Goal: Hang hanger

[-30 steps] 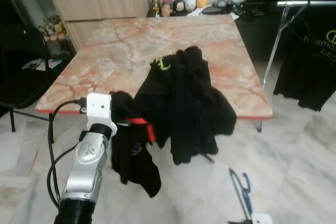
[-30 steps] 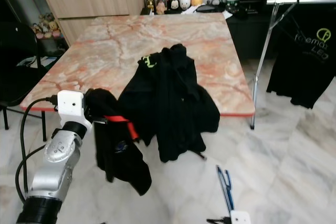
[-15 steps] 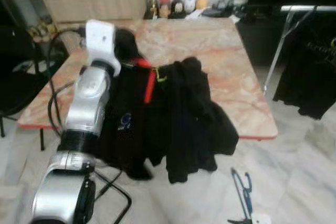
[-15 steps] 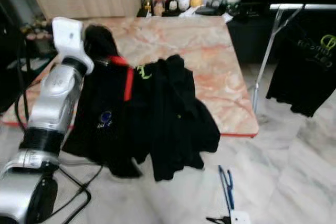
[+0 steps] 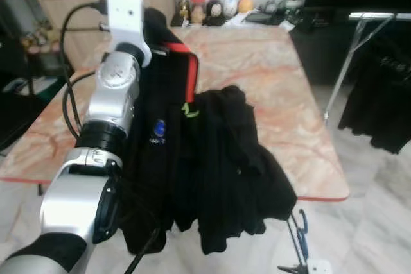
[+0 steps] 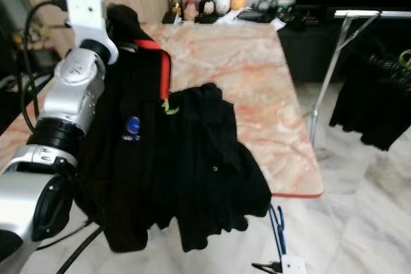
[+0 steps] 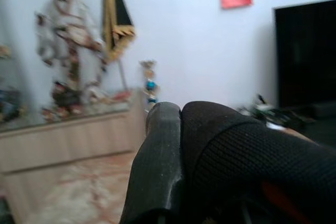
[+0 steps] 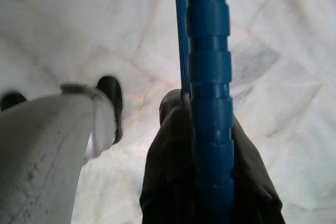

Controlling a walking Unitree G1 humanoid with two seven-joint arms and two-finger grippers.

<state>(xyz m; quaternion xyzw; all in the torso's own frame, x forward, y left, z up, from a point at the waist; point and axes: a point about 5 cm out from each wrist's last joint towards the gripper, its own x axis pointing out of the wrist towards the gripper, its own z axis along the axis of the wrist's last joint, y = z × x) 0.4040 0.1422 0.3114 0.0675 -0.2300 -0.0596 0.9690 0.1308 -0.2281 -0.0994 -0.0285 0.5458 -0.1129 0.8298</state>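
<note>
I see the square table, a glossy pinkish marble-patterned slab with a red edge, standing on pale veined floor tiles. Draped black garments of soft matte cloth spill over its near edge; one bears a small round blue badge with white lettering too blurred for me to read. My left arm is raised above the table, its pincer clamped on black mesh fabric of a red-trimmed garment. At right, dark shirts with greenish print, unreadable, hang on a metal rack. My right pincer hangs low, closed on a ribbed blue hanger.
</note>
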